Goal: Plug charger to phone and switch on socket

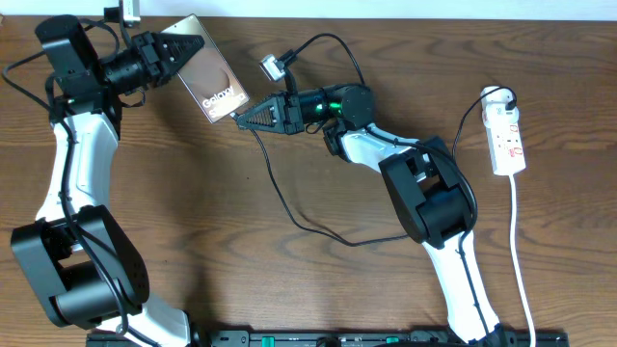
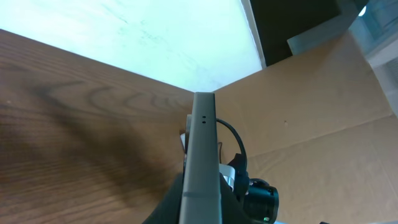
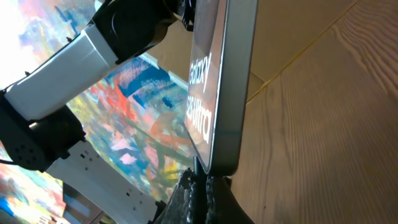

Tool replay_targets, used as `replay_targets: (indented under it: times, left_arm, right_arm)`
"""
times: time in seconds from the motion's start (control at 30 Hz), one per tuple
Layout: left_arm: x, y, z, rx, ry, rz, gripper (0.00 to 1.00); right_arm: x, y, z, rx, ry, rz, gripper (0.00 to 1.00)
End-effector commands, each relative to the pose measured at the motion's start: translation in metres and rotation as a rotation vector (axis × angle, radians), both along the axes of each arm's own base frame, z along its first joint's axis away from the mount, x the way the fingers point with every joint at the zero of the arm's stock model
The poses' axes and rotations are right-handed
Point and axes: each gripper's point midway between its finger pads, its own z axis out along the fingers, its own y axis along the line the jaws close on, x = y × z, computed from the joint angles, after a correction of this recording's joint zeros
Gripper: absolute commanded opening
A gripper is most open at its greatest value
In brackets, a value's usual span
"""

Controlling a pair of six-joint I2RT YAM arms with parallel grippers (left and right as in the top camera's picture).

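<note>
My left gripper (image 1: 181, 58) is shut on the phone (image 1: 208, 69) and holds it tilted above the table's far left. In the left wrist view the phone (image 2: 203, 137) shows edge-on, rising from the jaws (image 2: 200, 202). My right gripper (image 1: 243, 118) is shut on the charger's plug tip (image 3: 198, 169), which points at the phone's lower edge (image 3: 225, 87) and appears to touch it. I cannot tell if it is inserted. The charger cable (image 1: 281, 200) trails down over the table. The socket (image 1: 507, 140) lies at the far right, apart from both grippers.
The charger's other end is plugged into the socket. The socket's white cord (image 1: 521, 251) runs toward the front right. The right arm's body (image 1: 429, 193) spans the middle right. A cardboard sheet (image 2: 323, 112) lies beyond the table.
</note>
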Motion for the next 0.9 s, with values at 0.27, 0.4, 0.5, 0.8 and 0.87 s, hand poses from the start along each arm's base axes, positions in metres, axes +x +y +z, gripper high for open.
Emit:
replay_targets:
  times: [0.27, 0.4, 0.5, 0.8, 0.87]
  left_arm:
    - [-0.005, -0.038, 0.008, 0.003, -0.011, -0.074, 0.07]
    - [-0.004, -0.039, 0.008, 0.004, -0.011, -0.073, 0.07]
    - [-0.004, -0.039, 0.008, 0.004, -0.012, -0.072, 0.07]
    - [0.003, -0.034, 0.006, 0.020, -0.008, -0.021, 0.07]
    - [0.005, -0.033, 0.006, 0.022, -0.009, -0.009, 0.07]
  right_arm:
    - [0.033, 0.003, 0.032, 0.129, 0.069, -0.175, 0.01]
    - [0.036, 0.003, 0.035, 0.145, 0.078, -0.197, 0.01]
    - [0.036, 0.003, 0.035, 0.145, 0.078, -0.195, 0.01]
    - [0.042, 0.006, 0.030, 0.126, 0.114, -0.214, 0.01]
    - [0.046, 0.006, 0.029, 0.125, 0.123, -0.228, 0.01]
